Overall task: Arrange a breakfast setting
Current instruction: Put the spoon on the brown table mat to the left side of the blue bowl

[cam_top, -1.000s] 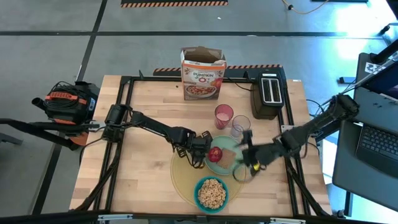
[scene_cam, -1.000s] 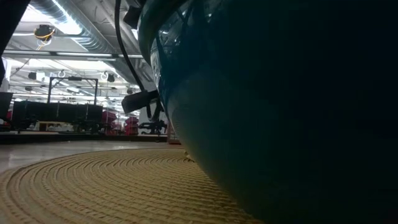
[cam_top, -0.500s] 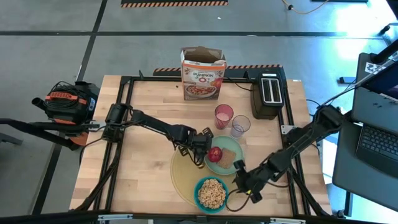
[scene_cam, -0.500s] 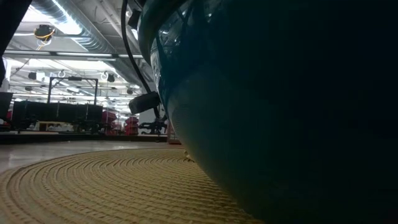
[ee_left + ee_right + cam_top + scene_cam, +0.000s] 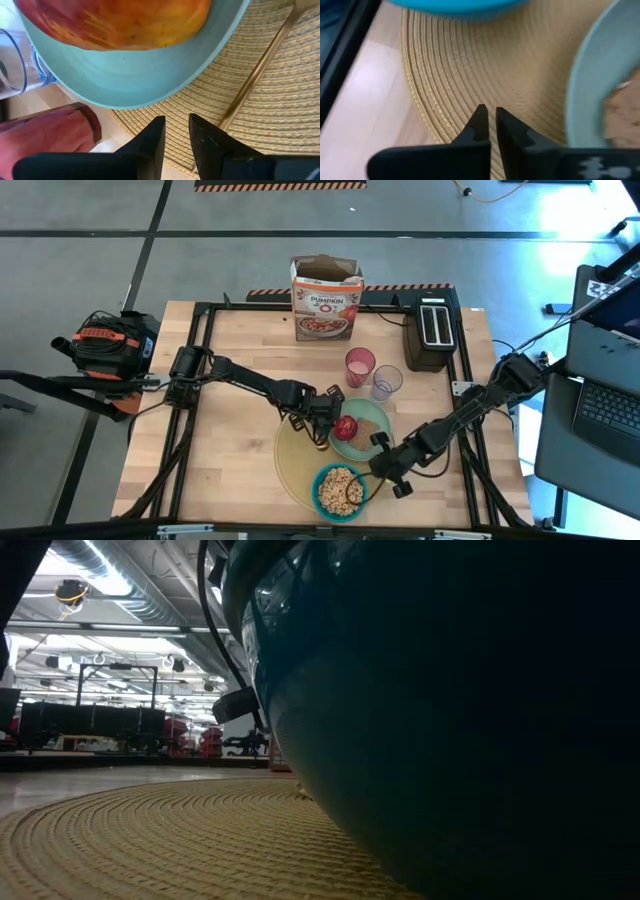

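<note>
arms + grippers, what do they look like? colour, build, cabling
Both arms are dark, slim and multi-jointed, bolted to a black frame at the table's edges. The left gripper and right gripper each have two black tapered fingers. A black cable loops beside the right gripper in the high view. No markings legible.

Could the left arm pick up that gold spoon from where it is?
Probably yes. The left tool hangs just over the placemat, and the spoon lies bare beside the plate, with nothing covering it.
</note>
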Tool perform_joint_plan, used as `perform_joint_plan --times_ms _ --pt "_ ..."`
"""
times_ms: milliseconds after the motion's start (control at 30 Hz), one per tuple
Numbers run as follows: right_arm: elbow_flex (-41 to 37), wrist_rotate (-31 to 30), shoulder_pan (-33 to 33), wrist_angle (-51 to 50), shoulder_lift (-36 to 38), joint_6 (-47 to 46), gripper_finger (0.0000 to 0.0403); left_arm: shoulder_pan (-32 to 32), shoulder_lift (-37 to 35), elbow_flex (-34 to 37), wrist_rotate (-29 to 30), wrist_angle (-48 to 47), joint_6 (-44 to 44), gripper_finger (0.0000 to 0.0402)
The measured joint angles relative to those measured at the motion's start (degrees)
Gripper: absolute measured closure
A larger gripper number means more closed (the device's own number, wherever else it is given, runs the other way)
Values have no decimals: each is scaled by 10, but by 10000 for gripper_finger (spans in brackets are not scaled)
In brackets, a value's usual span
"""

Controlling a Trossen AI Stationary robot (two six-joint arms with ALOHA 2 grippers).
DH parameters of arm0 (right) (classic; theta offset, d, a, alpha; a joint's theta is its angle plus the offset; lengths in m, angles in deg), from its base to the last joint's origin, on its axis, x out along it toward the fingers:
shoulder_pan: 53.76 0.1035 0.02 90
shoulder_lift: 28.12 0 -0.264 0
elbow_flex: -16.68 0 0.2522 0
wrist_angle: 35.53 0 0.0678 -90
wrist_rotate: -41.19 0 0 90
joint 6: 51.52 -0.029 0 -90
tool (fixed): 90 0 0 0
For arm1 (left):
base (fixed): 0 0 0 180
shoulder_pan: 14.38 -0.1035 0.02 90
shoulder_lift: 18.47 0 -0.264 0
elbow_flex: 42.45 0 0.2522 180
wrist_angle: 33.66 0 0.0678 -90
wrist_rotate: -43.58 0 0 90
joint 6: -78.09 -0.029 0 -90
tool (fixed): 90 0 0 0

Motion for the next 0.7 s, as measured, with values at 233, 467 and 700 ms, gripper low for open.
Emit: perform_joint_plan --times_ms 233,467,700 --pt "4 61 -10 21 -67 -13 400 0 0 0 -1 6 1 322" --pt "3 62 -8 45 -82 -12 396 0 0 0 -57 -5 3 322" --pt "2 53 -8 50 -83 -11 396 7 0 0 -83 -23 5 321"
